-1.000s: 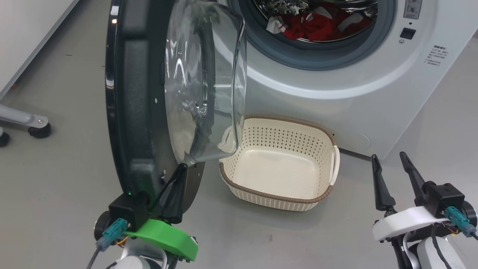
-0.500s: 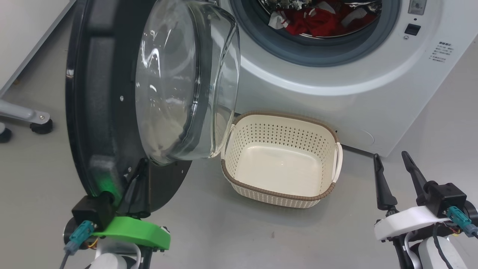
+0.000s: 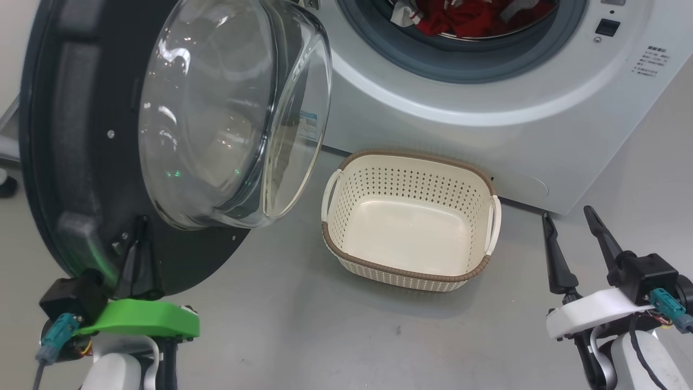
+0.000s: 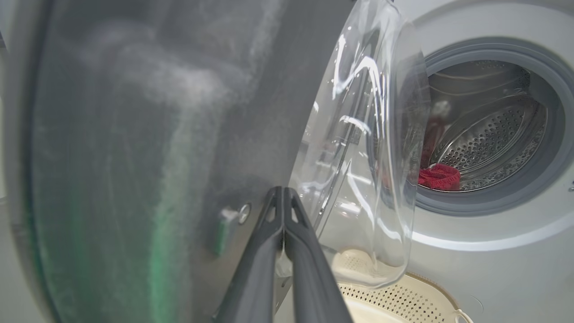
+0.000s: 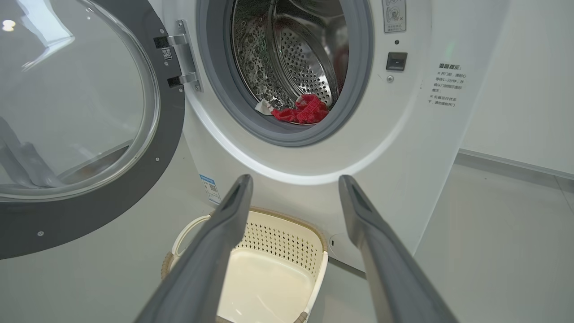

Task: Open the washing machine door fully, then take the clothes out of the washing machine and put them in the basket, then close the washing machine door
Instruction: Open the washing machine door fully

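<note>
The washing machine door (image 3: 59,135) stands open at the left, its black inner face and bulging glass bowl (image 3: 216,108) turned toward me. My left gripper (image 3: 139,230) is shut, with its fingertips (image 4: 282,197) resting against the door's lower inner face (image 4: 134,134) beside the bowl and nothing between them. The white washing machine (image 3: 487,108) shows red clothes (image 3: 465,16) in its drum, also visible as clothes (image 5: 305,112). The cream basket (image 3: 400,271) sits empty on the floor before the machine. My right gripper (image 3: 567,214) hangs open right of the basket, holding nothing; the right gripper (image 5: 296,179) points toward the drum.
A grey stand foot with a black caster (image 3: 6,184) sits at the far left behind the door. The door hinge (image 5: 179,63) is on the machine's left side. A white wall (image 5: 515,89) rises right of the machine. Grey floor (image 3: 303,325) lies between my arms.
The door has swung wider to the left, and my shut left gripper has moved left with it against the inner face. The head camera has shifted slightly. The right gripper has stayed put.
</note>
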Robot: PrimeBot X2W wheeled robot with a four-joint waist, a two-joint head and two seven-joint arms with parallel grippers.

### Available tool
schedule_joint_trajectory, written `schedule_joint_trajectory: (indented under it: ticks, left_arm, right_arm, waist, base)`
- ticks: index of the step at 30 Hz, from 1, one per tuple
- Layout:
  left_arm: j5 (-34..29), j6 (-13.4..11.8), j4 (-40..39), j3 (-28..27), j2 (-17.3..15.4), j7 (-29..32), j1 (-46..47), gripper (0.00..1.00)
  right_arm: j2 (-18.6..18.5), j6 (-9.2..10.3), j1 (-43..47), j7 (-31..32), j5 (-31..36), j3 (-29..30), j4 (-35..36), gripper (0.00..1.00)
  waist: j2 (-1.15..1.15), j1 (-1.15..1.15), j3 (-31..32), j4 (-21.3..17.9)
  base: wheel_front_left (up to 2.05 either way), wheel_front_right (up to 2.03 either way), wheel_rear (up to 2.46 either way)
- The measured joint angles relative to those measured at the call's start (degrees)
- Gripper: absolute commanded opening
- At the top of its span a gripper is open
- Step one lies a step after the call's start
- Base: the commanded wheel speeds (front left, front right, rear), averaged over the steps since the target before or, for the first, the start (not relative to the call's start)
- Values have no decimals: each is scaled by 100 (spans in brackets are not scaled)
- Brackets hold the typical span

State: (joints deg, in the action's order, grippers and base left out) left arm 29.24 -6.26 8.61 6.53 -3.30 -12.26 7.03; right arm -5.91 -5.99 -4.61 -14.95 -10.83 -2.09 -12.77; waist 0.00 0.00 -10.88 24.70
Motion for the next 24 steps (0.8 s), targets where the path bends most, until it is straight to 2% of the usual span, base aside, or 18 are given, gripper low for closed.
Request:
schedule_joint_trajectory:
  ticks: [24]
  left_arm:
    - [222,-35,748,-1244,-196,-152,652,0]
  right_arm:
    - [-132,-49,-200,0,41,-27,71,100]
  waist:
    - [0,0,-419,-77]
  base:
    - [0,0,0]
